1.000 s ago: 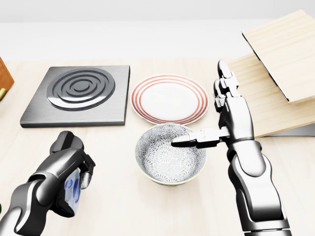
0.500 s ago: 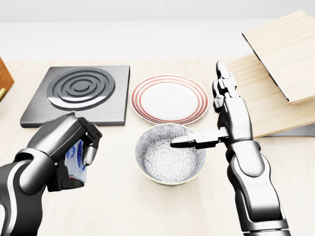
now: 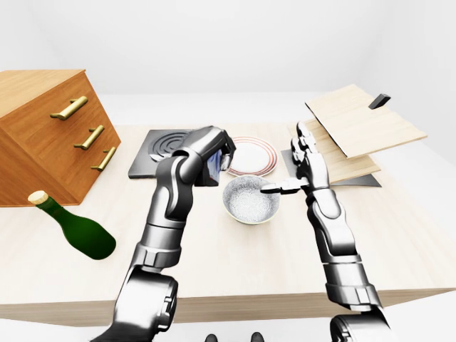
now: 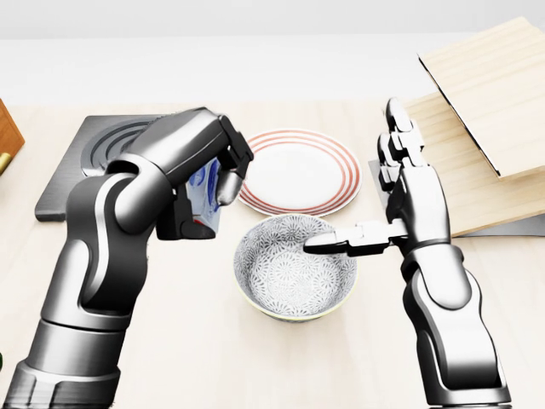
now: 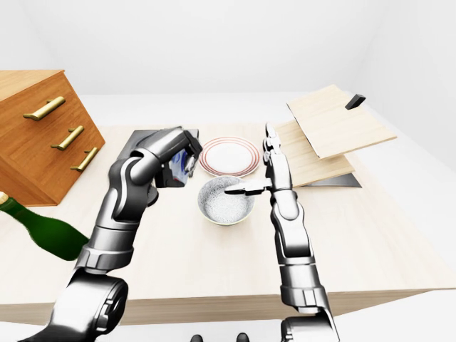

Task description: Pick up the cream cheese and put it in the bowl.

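The cream cheese (image 4: 203,191), a small blue-and-white pack, is held in my left hand (image 4: 213,183), whose fingers are shut round it. That hand hangs above the table just left of the bowl and over the corner of the burner plate. The patterned grey bowl (image 4: 289,274) stands upright and empty in the middle of the head view. My right hand (image 4: 379,209) is open at the bowl's right side, fingers pointing up and the thumb (image 4: 328,243) reaching over the rim.
A red-ringed white plate (image 4: 294,170) lies just above the bowl. A dark burner plate (image 4: 81,183) sits at the left. Tilted wooden boards (image 4: 485,102) fill the right. A wooden drawer cabinet (image 3: 43,135) and a lying green bottle (image 3: 78,229) are far left.
My left hand has lifted the cream cheese up and to the right, from the lower left to beside the bowl's upper left. The right hand shifted very slightly right.
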Available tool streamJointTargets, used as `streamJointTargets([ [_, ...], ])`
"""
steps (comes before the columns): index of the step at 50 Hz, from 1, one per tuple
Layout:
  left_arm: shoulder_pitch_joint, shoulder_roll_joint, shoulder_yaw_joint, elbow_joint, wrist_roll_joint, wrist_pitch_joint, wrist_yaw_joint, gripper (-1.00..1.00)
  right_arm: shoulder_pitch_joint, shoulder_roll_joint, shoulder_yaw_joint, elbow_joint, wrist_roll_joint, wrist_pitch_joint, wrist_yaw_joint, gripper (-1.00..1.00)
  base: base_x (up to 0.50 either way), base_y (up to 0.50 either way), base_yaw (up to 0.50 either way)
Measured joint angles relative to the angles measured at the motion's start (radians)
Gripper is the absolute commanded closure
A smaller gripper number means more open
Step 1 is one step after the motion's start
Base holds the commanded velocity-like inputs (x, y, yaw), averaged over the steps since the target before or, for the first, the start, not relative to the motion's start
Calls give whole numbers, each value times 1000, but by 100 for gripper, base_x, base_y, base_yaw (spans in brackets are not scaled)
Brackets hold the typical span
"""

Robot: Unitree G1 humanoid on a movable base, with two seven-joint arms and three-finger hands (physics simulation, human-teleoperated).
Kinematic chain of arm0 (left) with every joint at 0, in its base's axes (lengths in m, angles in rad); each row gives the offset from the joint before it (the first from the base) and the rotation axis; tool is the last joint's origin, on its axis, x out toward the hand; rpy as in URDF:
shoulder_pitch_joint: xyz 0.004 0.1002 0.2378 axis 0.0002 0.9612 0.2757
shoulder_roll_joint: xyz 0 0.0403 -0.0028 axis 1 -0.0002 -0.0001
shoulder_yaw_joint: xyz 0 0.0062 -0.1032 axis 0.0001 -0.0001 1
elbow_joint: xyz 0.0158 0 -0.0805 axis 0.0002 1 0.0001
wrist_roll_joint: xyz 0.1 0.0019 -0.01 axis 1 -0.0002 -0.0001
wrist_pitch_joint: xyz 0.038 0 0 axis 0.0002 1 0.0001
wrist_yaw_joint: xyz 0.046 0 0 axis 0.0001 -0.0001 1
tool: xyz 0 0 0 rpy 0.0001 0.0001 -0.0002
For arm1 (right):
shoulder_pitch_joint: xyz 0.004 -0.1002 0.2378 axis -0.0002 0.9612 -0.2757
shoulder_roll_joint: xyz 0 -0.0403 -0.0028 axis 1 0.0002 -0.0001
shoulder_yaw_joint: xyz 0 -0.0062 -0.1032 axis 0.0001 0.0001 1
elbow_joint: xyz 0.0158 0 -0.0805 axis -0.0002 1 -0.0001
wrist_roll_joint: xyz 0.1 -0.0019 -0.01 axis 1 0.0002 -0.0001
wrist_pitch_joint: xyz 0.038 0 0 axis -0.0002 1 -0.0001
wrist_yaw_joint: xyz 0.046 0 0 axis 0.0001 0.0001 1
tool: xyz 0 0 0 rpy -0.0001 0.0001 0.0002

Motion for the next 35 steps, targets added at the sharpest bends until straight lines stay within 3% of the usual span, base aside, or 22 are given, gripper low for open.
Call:
streamJointTargets([
  [7,-116,-41,-21,163,4,-5,50,100,14,-13,-16,-36,15,0,1,-100,0,0,0],
  [16,-213,-87,-44,357,5,-35,124,100,33,-29,-38,-88,36,0,-2,-100,0,0,0],
  [35,-253,-174,-86,579,47,-89,217,100,83,-69,-101,-247,89,0,-11,-100,0,0,0],
])
